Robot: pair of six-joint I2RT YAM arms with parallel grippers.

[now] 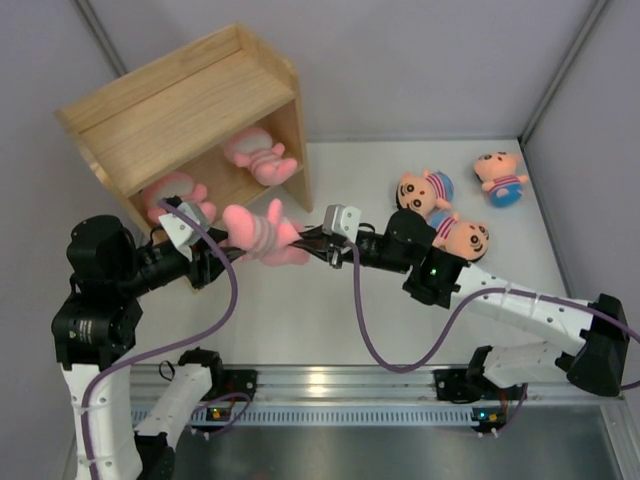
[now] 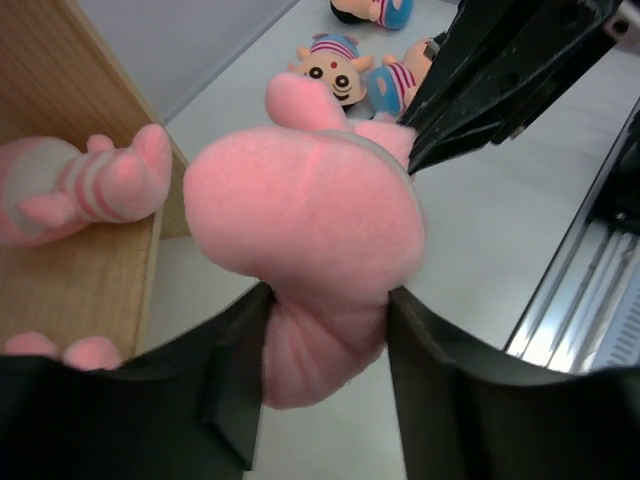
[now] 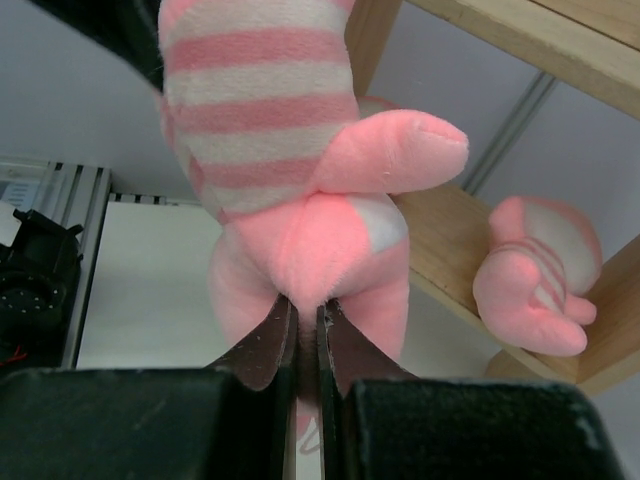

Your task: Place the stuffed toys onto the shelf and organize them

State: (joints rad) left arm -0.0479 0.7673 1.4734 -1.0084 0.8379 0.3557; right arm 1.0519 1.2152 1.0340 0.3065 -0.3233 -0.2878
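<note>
A pink striped toy (image 1: 262, 233) hangs above the table in front of the shelf (image 1: 190, 105), held from both sides. My left gripper (image 1: 226, 255) is shut on its soft end (image 2: 310, 220). My right gripper (image 1: 308, 240) is pinched shut on a fold of the same toy (image 3: 290, 170). Two more pink striped toys lie in the shelf's lower tier, one at the right (image 1: 260, 155) and one at the left (image 1: 175, 192). Three dark-haired dolls (image 1: 462, 236) lie on the table to the right, at the centre (image 1: 425, 190), far right (image 1: 500, 177) and beside my right arm.
The shelf stands at the back left, turned at an angle, its open front facing the arms. The right arm reaches across the table's middle. Grey walls close in the back and right sides. A metal rail runs along the near edge (image 1: 350, 385).
</note>
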